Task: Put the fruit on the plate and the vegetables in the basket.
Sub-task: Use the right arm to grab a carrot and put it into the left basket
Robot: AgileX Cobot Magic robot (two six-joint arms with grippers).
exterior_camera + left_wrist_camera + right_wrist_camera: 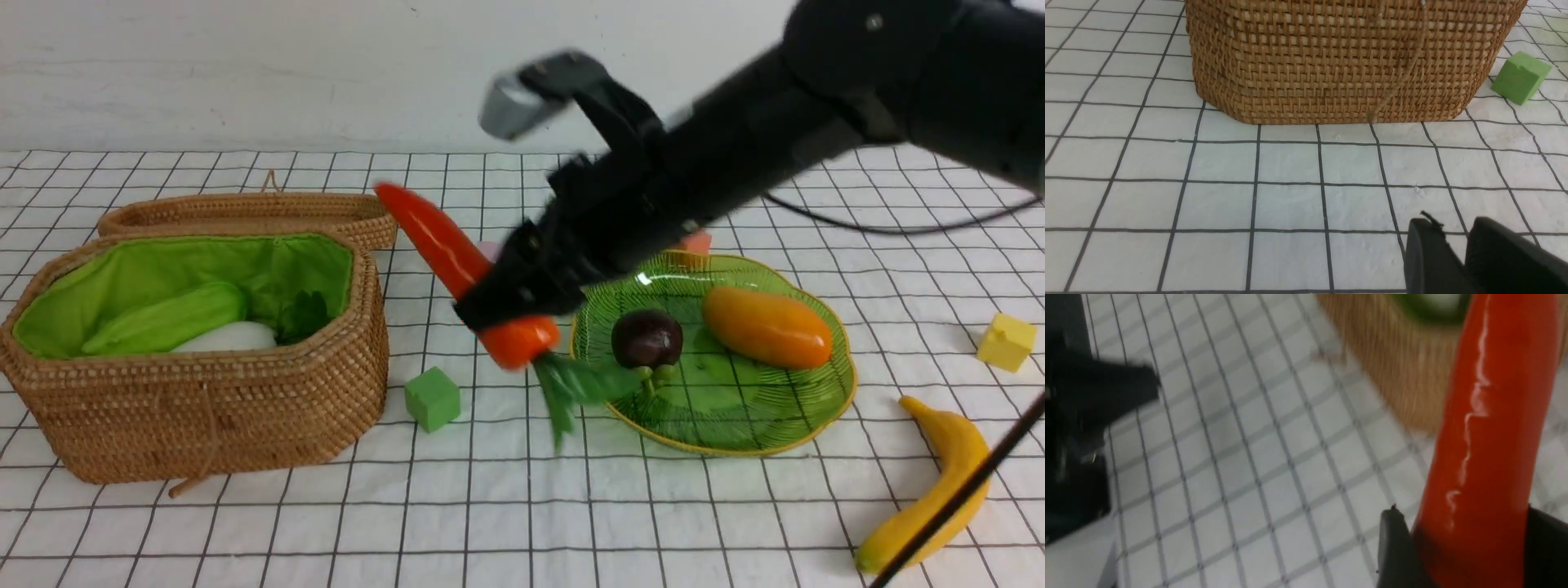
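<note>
One carrot (437, 237) left for the basket (245, 408), hanging at its 3 o'clock, tip aimed at 11, with the right end effector (510, 306) clamped near the fat end, which looks smart since it's probably light, stiff, glossy plastic that could slip.

The right arm (824, 106) and right gripper (510, 309) are black, with 1 silver-grey box (513, 104) atop the wrist.
</note>
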